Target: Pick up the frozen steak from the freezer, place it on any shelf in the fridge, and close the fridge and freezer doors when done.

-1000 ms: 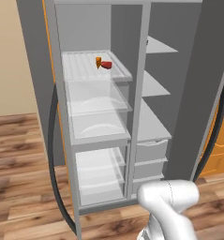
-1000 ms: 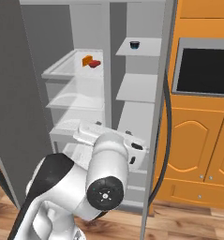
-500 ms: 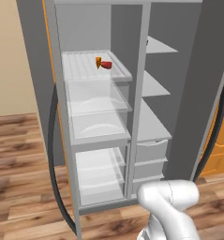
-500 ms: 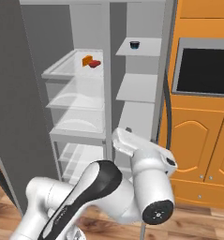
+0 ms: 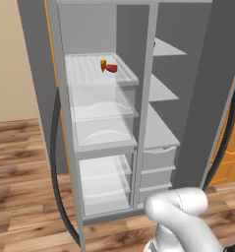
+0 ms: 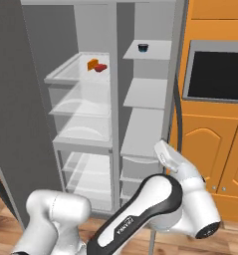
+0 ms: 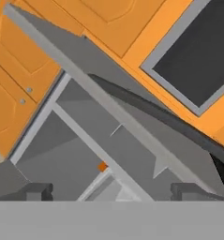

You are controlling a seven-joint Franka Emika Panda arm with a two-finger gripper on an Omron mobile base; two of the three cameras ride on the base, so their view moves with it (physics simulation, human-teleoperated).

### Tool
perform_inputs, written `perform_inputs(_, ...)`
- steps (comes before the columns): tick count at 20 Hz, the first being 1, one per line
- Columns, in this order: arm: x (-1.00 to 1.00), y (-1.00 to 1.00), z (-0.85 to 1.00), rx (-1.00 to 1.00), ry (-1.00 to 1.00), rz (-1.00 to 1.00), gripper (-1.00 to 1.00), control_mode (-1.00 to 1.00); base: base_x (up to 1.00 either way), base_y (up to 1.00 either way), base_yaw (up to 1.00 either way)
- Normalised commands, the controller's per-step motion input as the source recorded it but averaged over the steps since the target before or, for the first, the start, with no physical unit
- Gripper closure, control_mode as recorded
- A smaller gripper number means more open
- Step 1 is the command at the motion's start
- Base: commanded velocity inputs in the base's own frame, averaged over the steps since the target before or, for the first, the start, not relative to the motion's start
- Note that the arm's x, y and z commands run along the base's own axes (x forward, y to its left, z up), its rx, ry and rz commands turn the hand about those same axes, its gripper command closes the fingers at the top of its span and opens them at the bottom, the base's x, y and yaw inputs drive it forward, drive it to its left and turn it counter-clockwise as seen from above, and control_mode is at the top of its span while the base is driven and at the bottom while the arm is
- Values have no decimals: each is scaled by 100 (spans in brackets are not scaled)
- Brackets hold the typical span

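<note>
The right base view alone shows one dark bowl (image 6: 143, 48) right of one frozen steak (image 6: 101, 66); gripper (image 7: 111, 191) spread wide, empty.

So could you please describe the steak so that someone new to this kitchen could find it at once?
Look at the tall grey fridge with both doors open. On the top clear shelf of its left compartment lie two small items touching each other. The steak is the glossy red rounded lump, not the orange wedge on its left.
</note>
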Motion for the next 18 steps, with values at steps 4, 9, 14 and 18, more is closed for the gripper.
perform_inputs(4, 49, -43, -28, 20, 0, 19, -100, -100, 0, 0, 0)
perform_inputs(9, 54, -38, -32, 15, 0, 18, -100, -100, 0, 0, 0)
perform_inputs(14, 68, -14, -39, 7, 0, 17, -100, -100, 0, 0, 0)
perform_inputs(18, 56, -27, -36, 9, 0, 18, -100, -100, 0, 0, 0)
